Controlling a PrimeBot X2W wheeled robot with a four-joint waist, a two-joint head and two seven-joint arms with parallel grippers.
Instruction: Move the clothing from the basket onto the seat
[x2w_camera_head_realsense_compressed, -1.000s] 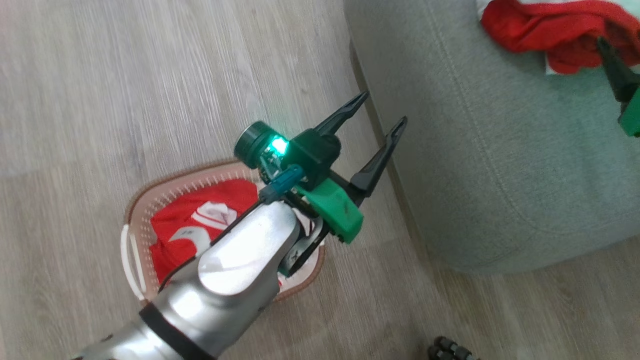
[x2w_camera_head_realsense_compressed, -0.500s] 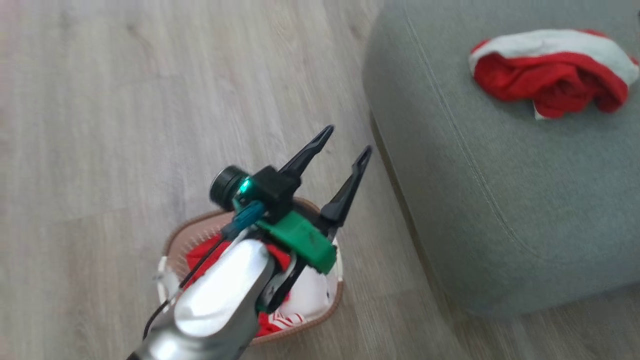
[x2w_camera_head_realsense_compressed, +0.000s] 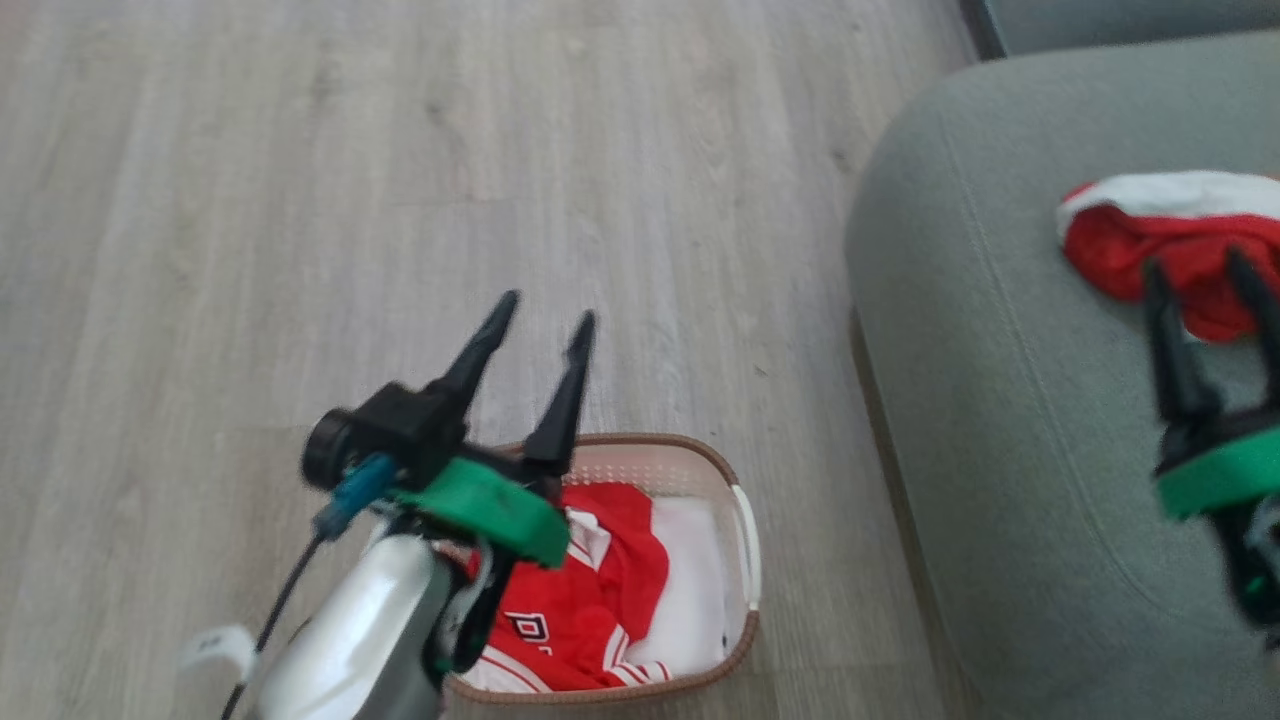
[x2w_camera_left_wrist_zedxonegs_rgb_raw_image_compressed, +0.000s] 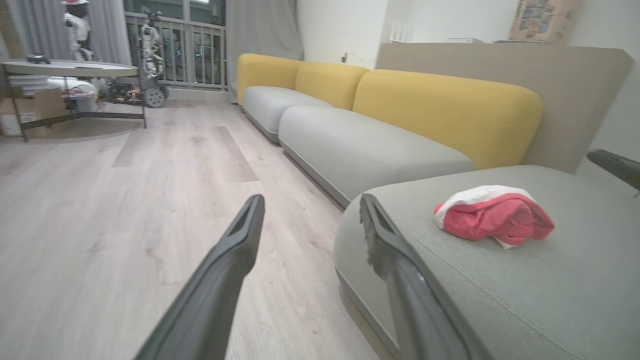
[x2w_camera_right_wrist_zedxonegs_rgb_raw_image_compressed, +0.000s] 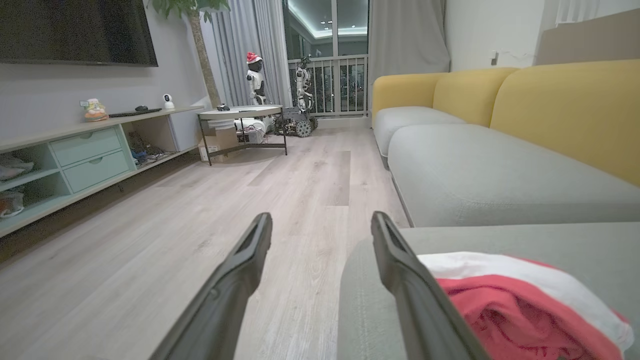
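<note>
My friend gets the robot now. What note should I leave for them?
Left end effector: open, empty, raised by the small oval cream plastic basket.
Right end effector: open, empty, over the large grey-green fabric seat, by the crumpled red-and-white garment there.
Done: that garment is on the seat.
To do: the red garment with white lettering in the basket goes to the seat.

Head view: the black left gripper (x2w_camera_head_realsense_compressed: 545, 312), with a green collar on a silver forearm (x2w_camera_head_realsense_compressed: 350, 650), sits at lower left, its two long dark fingers (x2w_camera_head_realsense_compressed: 478, 342) spread apart, empty, pointing up. The right gripper (x2w_camera_head_realsense_compressed: 1198, 268), at the right edge, stands likewise parted and empty.
</note>
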